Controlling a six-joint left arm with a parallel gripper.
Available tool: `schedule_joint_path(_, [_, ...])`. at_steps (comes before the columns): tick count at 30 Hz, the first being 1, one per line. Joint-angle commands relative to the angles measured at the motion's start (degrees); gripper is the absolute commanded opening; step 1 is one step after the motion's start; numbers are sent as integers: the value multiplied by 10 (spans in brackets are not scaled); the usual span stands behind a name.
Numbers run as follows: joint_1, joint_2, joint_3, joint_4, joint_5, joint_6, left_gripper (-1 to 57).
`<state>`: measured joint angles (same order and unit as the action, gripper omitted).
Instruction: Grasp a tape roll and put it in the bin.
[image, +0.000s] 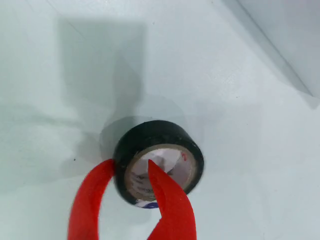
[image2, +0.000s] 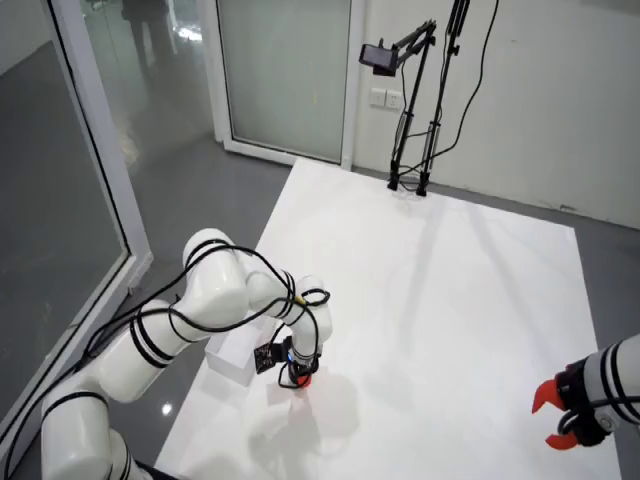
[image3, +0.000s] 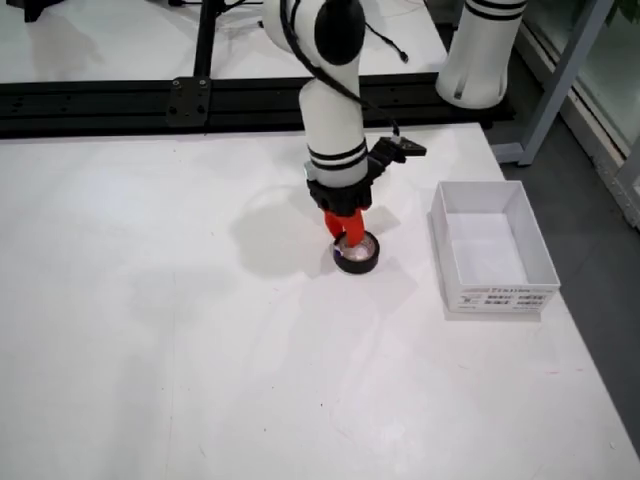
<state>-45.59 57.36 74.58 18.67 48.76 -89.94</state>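
The tape roll (image: 159, 162) lies flat on the white bench (image3: 150, 300), left of the bin (image3: 492, 248) in the front view. The gripper (image: 131, 170) straddles its wall, jaws parted, one inside the core, ready to pinch.

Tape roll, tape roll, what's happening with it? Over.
End effector down at the tape roll, one red finger in its hole, one outside, not clamped yet. Tape roll on the table. Bin empty, path clear.

In the image3 view, the tape roll (image3: 356, 253) lies flat on the table (image3: 150, 300) under my pincer (image3: 345, 229); the bin (image3: 492, 248) sits just right of it, apart.
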Motion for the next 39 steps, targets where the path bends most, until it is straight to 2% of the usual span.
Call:
schedule_joint_path(1, [3,15,-7,4,-2,-1,40])
schedule_joint_path(4, [2,16,-8,4,-3,-1,-6])
schedule_joint_path(12, [-1,21,-26,-5,3,-1,-6])
schedule_joint_path(22, [-12,-22,-63,10,80,0,-6])
schedule_joint_path(26, [-10,-64,-56,23,113,1,-6])
schedule_joint_path(31, [9,-154,-2,34,154,1,-6])
schedule_joint_path(35, [35,-219,51,30,174,1,-6])
schedule_joint_path(39, [63,-245,85,23,179,1,-7])
